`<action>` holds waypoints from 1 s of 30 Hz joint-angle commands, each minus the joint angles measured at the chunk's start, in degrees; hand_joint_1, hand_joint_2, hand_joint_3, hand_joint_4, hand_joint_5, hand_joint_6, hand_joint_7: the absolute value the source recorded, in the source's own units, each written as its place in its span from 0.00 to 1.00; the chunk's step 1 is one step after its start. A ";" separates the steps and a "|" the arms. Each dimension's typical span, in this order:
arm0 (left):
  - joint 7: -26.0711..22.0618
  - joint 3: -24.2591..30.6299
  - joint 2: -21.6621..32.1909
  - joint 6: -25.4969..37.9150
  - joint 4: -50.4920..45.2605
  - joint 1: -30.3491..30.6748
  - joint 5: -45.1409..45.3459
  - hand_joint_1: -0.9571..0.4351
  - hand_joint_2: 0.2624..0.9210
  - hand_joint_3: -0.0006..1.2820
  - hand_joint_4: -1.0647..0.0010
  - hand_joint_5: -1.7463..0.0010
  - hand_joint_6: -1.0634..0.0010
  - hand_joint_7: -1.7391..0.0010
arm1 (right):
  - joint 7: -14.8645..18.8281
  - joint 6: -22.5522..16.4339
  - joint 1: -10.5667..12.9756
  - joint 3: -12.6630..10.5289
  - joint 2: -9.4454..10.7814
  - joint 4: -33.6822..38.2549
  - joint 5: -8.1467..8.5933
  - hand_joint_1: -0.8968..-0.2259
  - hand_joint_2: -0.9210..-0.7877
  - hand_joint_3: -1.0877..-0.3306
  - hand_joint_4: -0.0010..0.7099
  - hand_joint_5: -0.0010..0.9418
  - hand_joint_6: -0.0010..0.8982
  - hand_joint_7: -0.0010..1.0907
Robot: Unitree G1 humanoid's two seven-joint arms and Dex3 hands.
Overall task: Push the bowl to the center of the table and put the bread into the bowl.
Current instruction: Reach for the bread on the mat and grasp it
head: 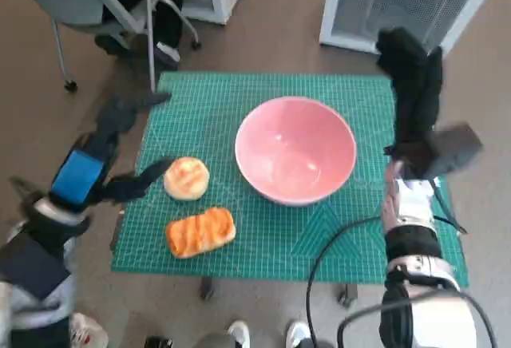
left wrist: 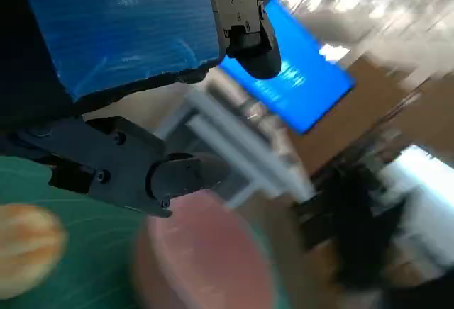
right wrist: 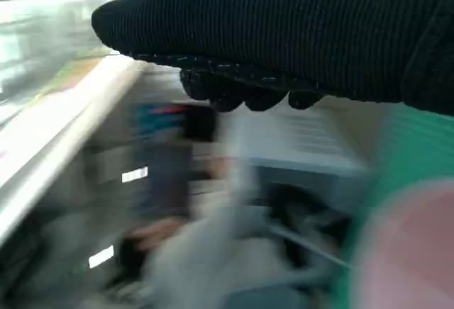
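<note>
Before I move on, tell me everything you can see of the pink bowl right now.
The pink bowl is round, deep and smooth, glossy like plastic or glazed ceramic, one plain colour throughout. It stands upright and empty on the green cutting mat, somewhat right of the mat's middle. Neither hand touches it: the right hand is off its right side, and the round bun lies apart on its left. The wrist views show only blurred parts of it.

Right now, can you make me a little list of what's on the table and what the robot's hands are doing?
bowl: pink bowl, empty, right of the mat's middle
breads: round bun and grilled loaf, both on the green mat, left of the bowl
left hand: left hand open, fingers spread beside the round bun, holding nothing
right hand: right hand raised by the bowl's far right side, holding nothing; fingers unclear
bread in bowl: not yet
</note>
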 commanded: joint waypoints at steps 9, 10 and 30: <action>-8.08 -0.03 11.24 8.55 -11.01 9.83 7.13 0.41 1.00 0.16 0.65 0.98 0.75 0.82 | 4.71 -5.69 8.97 4.43 -0.98 -19.56 0.46 0.49 0.00 0.44 0.42 0.02 0.04 0.61; -8.44 -0.07 11.70 8.96 -11.58 10.32 7.61 0.41 1.00 0.16 0.65 0.98 0.75 0.82 | 4.56 -5.39 9.40 4.61 -1.06 -20.64 0.30 0.49 0.00 0.44 0.42 0.02 0.04 0.61; -9.34 -11.07 12.54 19.42 -21.66 14.12 27.03 0.35 1.00 0.14 0.65 1.00 0.69 0.92 | 1.24 0.48 14.64 6.84 -0.04 -31.91 -2.12 0.48 0.00 0.46 0.42 0.01 0.04 0.61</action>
